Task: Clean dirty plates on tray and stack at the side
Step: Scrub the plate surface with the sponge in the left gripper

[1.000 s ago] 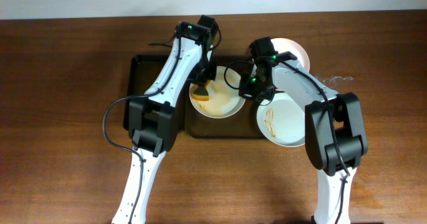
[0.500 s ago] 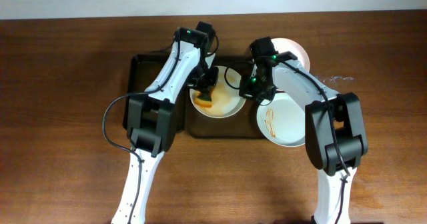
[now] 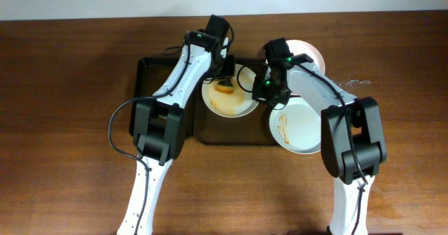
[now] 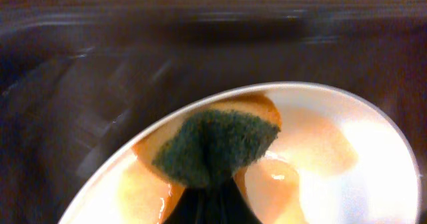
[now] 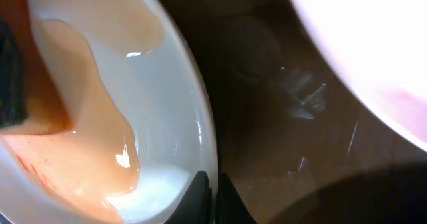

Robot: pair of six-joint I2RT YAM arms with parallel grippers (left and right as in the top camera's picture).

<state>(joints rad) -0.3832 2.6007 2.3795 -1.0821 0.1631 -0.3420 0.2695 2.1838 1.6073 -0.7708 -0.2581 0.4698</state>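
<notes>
A white plate (image 3: 241, 103) smeared with orange sauce sits on the dark brown tray (image 3: 150, 81). My left gripper (image 3: 224, 84) is shut on a green-and-yellow sponge (image 4: 213, 144) and presses it on that plate's far part (image 4: 347, 151). My right gripper (image 3: 262, 94) is shut on that plate's right rim (image 5: 203, 137). A second plate (image 3: 297, 130) with red streaks lies at the tray's right end, partly over its edge. A third plate (image 3: 311, 53), plain white, lies on the table behind my right arm.
The tray's left half (image 3: 161, 102) holds only my left arm above it. Brown wooden table (image 3: 70, 123) lies all round. A small wet smear (image 3: 353, 83) marks the table right of the plates.
My left gripper has swept the sponge from the plate's left side to its far middle. The right gripper has kept its hold on the rim.
</notes>
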